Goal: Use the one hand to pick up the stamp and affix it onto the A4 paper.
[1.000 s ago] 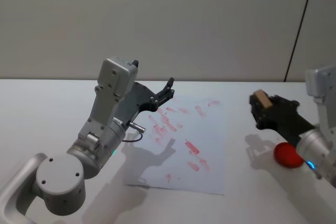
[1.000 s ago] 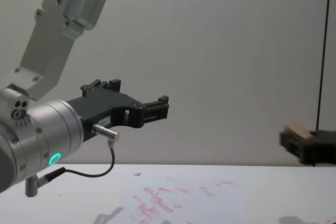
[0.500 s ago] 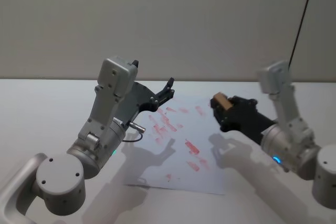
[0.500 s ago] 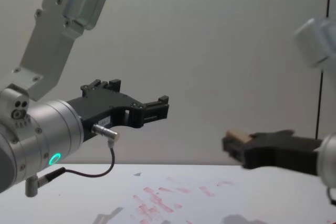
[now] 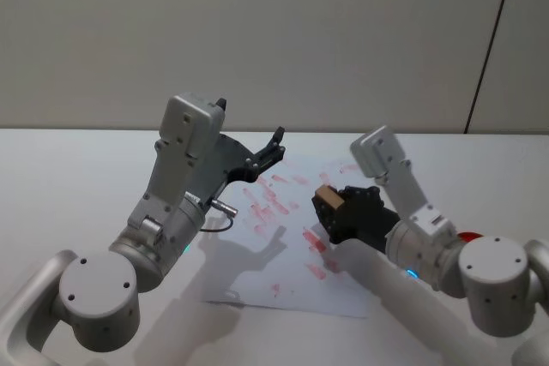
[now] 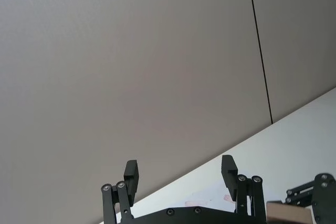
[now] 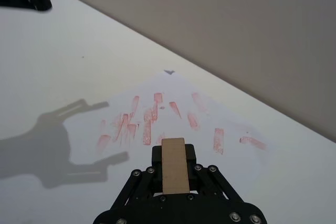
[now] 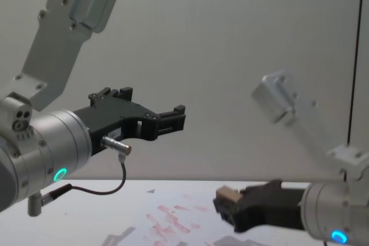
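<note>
The right gripper (image 5: 330,212) has its fingers clamped on the stamp (image 5: 325,197), low over the right half of the A4 paper (image 5: 300,299). I'd say it should bring the stamp's face flat to a bare patch (the near edge looks freest) and press straight down. Its forearm slants in from beyond the paper's right edge. The left gripper (image 5: 276,145) hangs spread and empty above the paper's far left corner.

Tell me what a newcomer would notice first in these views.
The right gripper draws the eye first, held low over the A4 paper with its jaws shut on the wood-coloured stamp. Next comes the paper itself, a white sheet lying flat on the table and scattered with red-pink imprints. The left gripper hangs raised on the left, well above the table, jaws open.
</note>
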`<state>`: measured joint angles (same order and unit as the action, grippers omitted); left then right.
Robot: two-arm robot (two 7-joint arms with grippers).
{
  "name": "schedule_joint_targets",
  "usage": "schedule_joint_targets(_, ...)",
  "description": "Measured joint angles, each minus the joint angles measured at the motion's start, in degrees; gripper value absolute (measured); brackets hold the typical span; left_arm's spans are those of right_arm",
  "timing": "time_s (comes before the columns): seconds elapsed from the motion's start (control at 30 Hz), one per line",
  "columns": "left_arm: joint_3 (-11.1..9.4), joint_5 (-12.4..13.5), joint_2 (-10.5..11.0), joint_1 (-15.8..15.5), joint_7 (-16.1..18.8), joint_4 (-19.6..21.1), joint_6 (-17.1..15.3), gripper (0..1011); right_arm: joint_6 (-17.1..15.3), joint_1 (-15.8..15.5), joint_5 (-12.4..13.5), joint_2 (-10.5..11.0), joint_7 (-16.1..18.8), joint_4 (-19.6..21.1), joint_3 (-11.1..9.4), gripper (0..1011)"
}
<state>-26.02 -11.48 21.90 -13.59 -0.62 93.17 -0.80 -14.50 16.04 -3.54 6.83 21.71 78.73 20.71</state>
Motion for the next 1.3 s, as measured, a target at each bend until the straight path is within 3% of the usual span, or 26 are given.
schedule_joint_targets(0.27, 0.00, 0.00, 0.00, 0.00, 0.00, 0.00, 0.00, 1002, -1.34, 0.73, -2.93, -0.91, -1.08, -3.83, 1.18, 220)
schedule_joint_targets(0.57, 0.00, 0.00, 0.00, 0.00, 0.00, 0.00, 0.00, 1003, -2.21, 0.27, -3.27, -1.11, -2.47, -5.12, 1.62, 220)
schedule_joint_targets(1.03, 0.00, 0.00, 0.00, 0.00, 0.00, 0.00, 0.00, 1003, -1.73, -0.03, -0.92, -1.51, -4.26, -5.76, 1.65, 219)
schedule_joint_targets(1.3, 0.00, 0.00, 0.00, 0.00, -0.01, 0.00, 0.00, 1003, -0.16, 0.66, 2.78, -1.99, -5.41, -3.89, 0.94, 220)
